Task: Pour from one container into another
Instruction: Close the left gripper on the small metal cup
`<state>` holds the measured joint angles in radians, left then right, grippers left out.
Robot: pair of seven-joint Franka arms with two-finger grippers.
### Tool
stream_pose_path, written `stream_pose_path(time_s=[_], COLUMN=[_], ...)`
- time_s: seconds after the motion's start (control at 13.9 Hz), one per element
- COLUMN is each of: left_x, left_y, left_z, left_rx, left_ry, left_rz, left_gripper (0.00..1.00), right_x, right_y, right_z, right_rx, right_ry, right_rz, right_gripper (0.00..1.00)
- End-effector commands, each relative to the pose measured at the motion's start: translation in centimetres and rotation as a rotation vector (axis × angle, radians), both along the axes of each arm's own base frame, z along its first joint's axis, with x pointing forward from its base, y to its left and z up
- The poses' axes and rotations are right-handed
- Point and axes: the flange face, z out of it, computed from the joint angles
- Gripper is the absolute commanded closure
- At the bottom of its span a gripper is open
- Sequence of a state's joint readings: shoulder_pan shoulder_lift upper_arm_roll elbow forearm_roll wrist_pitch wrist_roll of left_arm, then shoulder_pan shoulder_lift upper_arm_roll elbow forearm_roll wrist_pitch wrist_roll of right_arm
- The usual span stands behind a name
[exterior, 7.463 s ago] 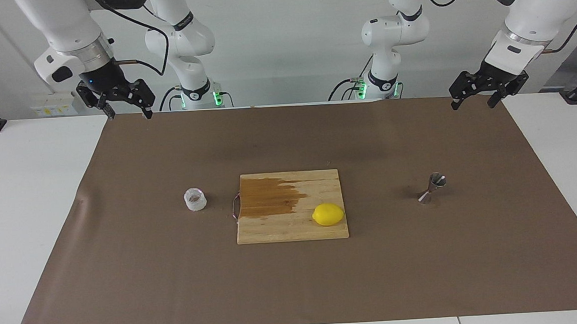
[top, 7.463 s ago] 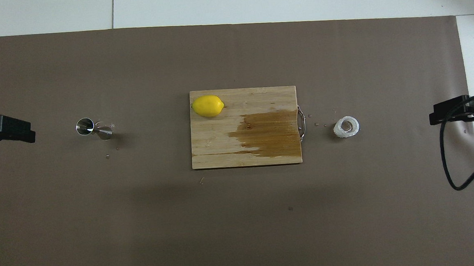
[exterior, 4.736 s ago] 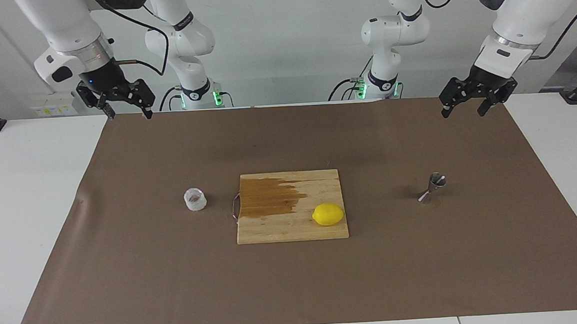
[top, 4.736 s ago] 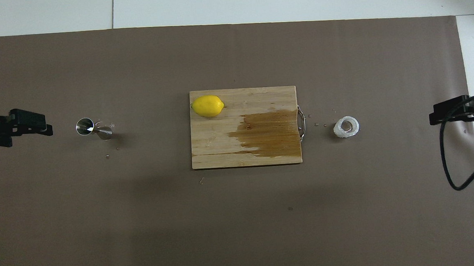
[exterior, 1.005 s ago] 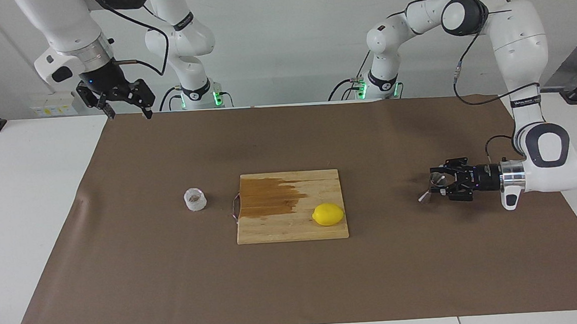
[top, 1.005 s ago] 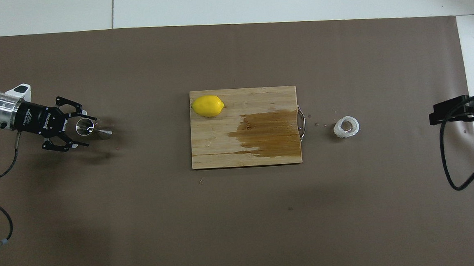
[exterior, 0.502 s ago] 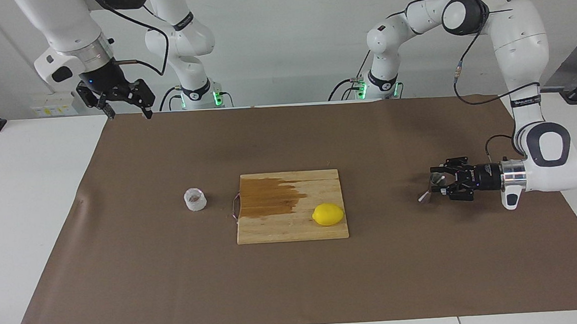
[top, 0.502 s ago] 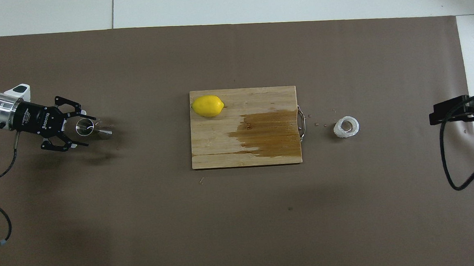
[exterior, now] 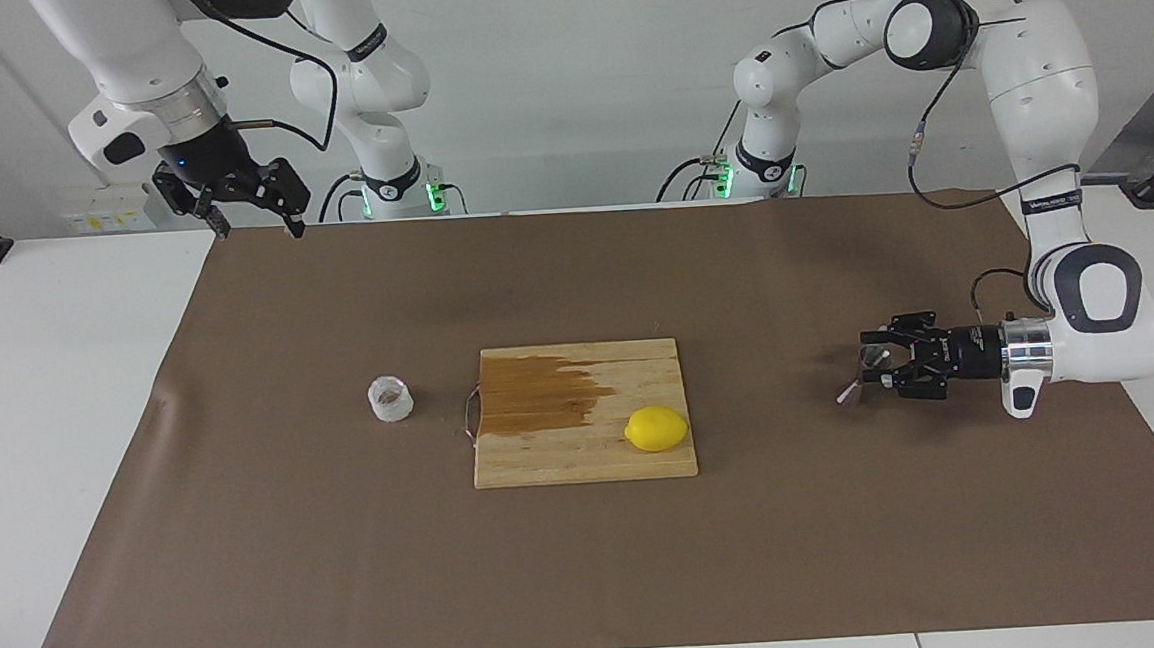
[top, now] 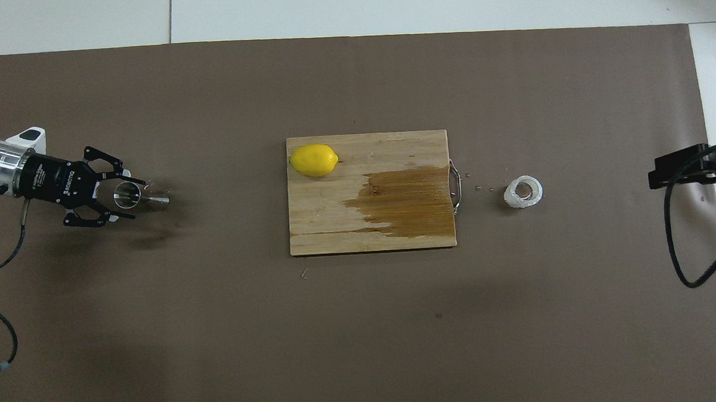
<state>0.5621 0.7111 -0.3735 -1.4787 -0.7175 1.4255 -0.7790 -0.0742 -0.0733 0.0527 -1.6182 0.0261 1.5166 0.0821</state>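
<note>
You have the ribbed translucent cup (exterior: 390,399) upright on the brown mat (exterior: 592,564) beside the cutting board (exterior: 585,454), on its handle side toward the right arm's end of the counter; what it holds cannot be told. The steel jigger (exterior: 863,375) stands well apart from the board toward the left arm's end, its upper cone open; no contents can be made out in it. A lemon (exterior: 657,428) lies on the board at the corner away from the robots, and a dark wet stain covers the board's half nearest the cup.

The left arm is bent low, forearm level over the mat, with its end effector (top: 129,197) pointing sideways around the jigger's upper cone. Its fingers have narrowed since a second ago; whether they yet press the steel cannot be told. The right end effector (exterior: 256,228) waits high over the mat's right edge, fingers spread wide and holding nothing, unchanged.
</note>
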Motion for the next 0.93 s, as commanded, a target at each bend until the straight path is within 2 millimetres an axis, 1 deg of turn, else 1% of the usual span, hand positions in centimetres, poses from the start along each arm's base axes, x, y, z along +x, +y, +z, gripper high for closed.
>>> stream_pose_path(time_s=[0.0,0.22,0.29,0.65,0.86], left_x=[-0.34,-0.32,-0.31,-0.20,-0.17], left_y=[0.15,0.16,0.17,-0.11,-0.11], left_z=[0.11,0.10,0.01,0.15,0.15], left_rx=[-0.023,-0.020,-0.020,-0.026,-0.026], left_ry=[0.020,0.025,0.024,0.020,0.020], left_rz=[0.011,0.014,0.015,0.018,0.021], left_gripper=[0.35,0.36,0.41,0.44,0.48], right_x=[-0.29,-0.29,-0.29,-0.29,-0.24], right_y=[-0.27,-0.19,-0.19,-0.19,-0.11], right_z=[0.38,0.38,0.38,0.38,0.30], right_rx=[0.014,0.014,0.014,0.014,0.014], right_ry=[-0.004,-0.004,-0.004,-0.004,-0.003], right_rz=[-0.011,-0.009,-0.009,-0.009,-0.008], right_gripper=[0.00,0.00,0.00,0.00,0.00])
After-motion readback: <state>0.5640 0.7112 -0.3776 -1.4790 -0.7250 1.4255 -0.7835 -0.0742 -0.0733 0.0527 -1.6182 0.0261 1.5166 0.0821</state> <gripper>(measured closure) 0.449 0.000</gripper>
